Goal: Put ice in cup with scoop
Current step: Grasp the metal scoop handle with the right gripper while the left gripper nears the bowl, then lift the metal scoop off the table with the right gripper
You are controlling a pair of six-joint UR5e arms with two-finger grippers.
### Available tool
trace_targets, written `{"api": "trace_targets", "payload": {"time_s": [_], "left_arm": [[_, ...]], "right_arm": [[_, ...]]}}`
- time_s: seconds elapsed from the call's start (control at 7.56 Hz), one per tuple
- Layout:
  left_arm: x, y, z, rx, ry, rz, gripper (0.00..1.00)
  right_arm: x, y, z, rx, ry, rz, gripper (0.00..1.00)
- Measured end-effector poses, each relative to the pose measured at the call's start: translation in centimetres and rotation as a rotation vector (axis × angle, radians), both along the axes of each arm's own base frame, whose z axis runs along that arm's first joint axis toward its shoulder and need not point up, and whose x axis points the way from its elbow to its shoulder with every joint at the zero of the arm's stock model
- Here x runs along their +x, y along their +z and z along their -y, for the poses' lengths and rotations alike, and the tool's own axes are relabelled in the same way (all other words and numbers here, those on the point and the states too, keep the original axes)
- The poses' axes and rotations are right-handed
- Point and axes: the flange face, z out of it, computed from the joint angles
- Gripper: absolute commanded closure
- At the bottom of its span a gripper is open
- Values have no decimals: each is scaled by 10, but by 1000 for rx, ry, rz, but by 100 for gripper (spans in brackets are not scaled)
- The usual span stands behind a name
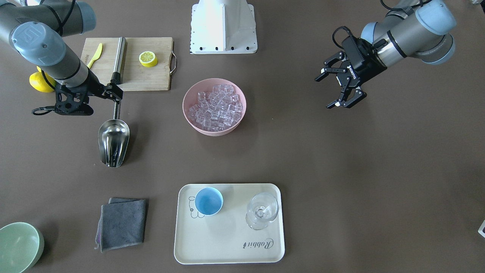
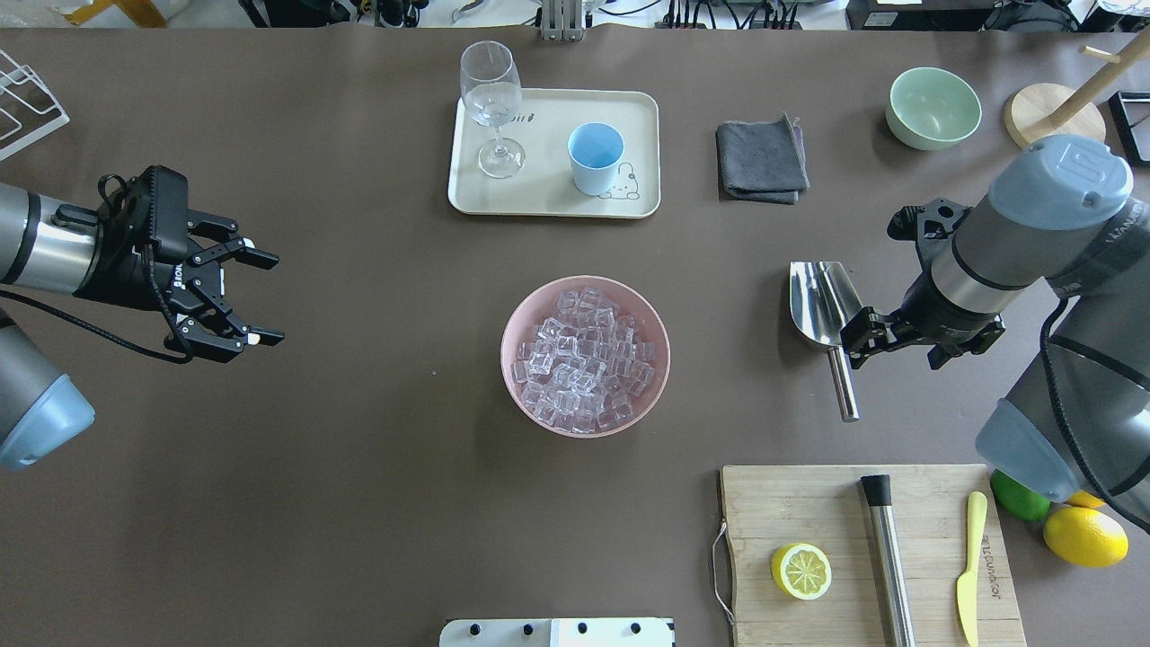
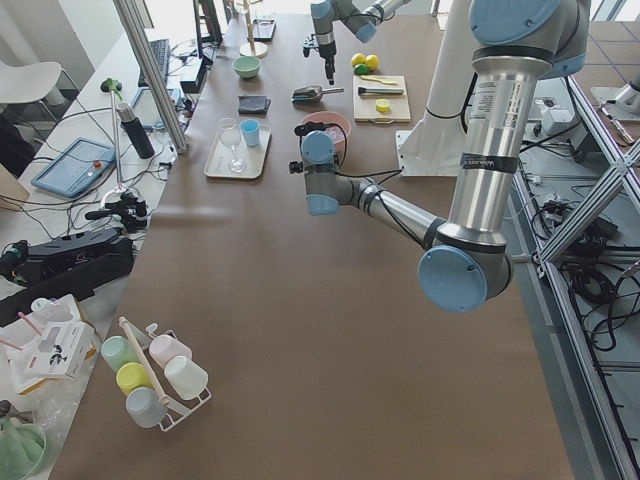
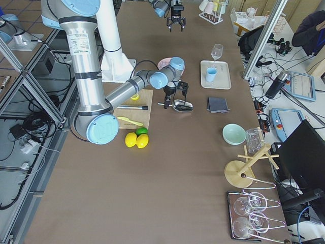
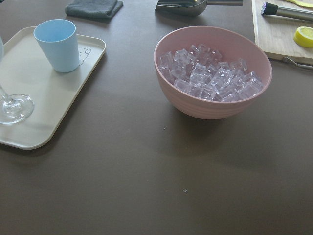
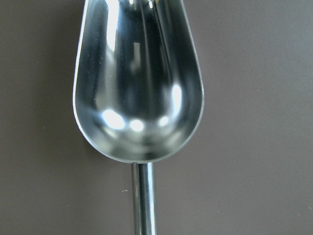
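Note:
The ice (image 1: pixel 215 108) fills a pink bowl (image 1: pixel 188 113) at the table's middle; it also shows in the overhead view (image 2: pixel 584 359) and the left wrist view (image 5: pixel 210 78). The light-blue cup (image 1: pixel 208 201) stands empty and upright on a cream tray (image 1: pixel 227 242). The steel scoop (image 1: pixel 113 142) lies on the table, empty, as the right wrist view (image 6: pixel 137 88) shows. My right gripper (image 1: pixel 115 94) points down over the scoop's handle, open, with a finger on each side. My left gripper (image 1: pixel 326 93) is open and empty, well apart from the bowl.
A clear stemmed glass (image 1: pixel 262 210) stands on the tray beside the cup. A grey cloth (image 1: pixel 123 223) and a pale green bowl (image 1: pixel 19 246) lie near it. A cutting board (image 1: pixel 147 76) holds a steel cylinder (image 1: pixel 119 57), half a lemon and a yellow knife.

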Motion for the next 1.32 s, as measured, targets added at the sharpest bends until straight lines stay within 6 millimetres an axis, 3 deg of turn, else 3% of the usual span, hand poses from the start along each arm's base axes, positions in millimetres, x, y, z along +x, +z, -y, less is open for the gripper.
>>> {"api": "trace_targets", "payload": {"time_s": [0.26,0.66,0.93,1.32], "left_arm": [[25,-8,-4,26,-9,-13,2],[96,-10,-14,116,-97,-91,2],[107,-6,-20,153,-105,-150,2],[112,-3,-21,157,-95,-155,2]], "right_arm": [[-30,6,-11,11,-14,0,1],[-48,18,-15,29,-16,4,2],[-51,22,-17,34,-18,-5,17],[-54,24,-19,31,-18,-11,18]]}}
